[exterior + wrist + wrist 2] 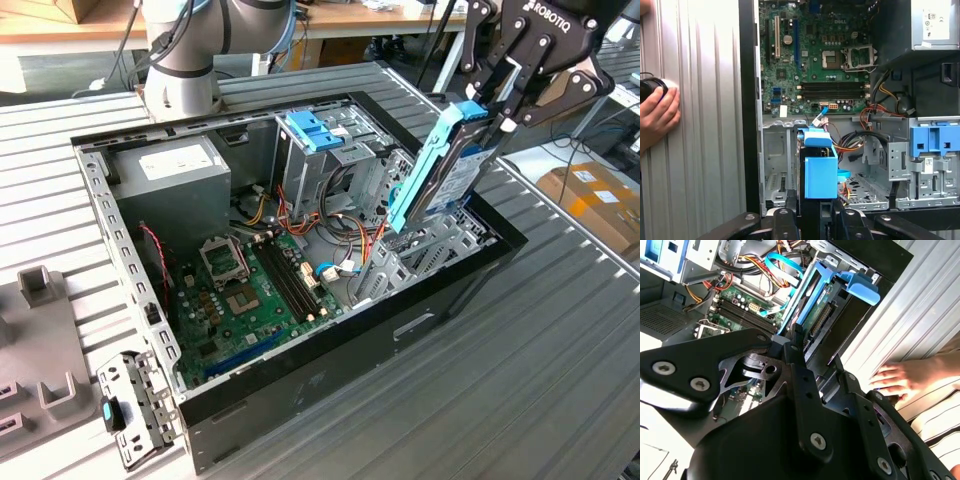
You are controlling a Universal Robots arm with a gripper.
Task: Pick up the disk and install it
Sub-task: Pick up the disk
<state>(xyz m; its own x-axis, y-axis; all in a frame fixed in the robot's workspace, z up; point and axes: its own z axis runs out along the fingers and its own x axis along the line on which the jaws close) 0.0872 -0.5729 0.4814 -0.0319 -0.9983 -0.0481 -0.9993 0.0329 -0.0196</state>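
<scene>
Disk [447, 170] is clamped by gripper [492, 108], upright just above bay [422, 255]; should be squared to bay before lowering.

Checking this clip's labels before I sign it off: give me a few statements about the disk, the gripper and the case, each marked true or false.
1. The gripper is shut on the disk. True.
2. The disk lies flat on the motherboard. False: it hangs upright over the drive cage end of the case.
3. A person's hand rests on the table beside the case. True.
4. The case's side panel is on. False: the case is open and the motherboard is exposed.
</scene>
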